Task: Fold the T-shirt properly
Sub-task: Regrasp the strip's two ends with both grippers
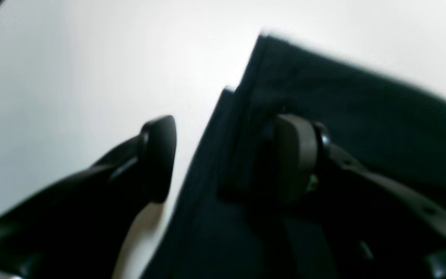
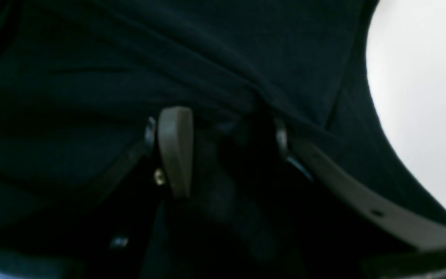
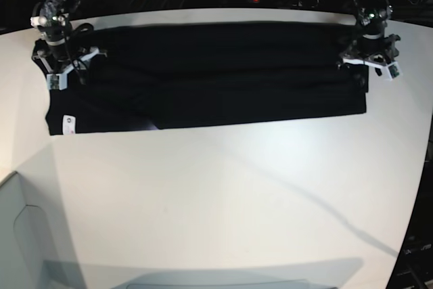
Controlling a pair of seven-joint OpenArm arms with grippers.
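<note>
We see the T-shirt (image 3: 216,72) folded into a long band at twelve o'clock on the worktop (image 3: 223,194). Left tool (image 1: 227,159) and right tool (image 2: 227,151) stand partly open, holding nothing; crosswise folds remain.

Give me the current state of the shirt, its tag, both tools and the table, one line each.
T-shirt: folded into a long black band, lying flat across the table's far side.
White tag: exposed at the band's near corner.
Left tool: open, straddling the shirt's edge, holding nothing.
Right tool: open, over the cloth; grip not discernible.
Table: white, bearing the shirt.
</note>
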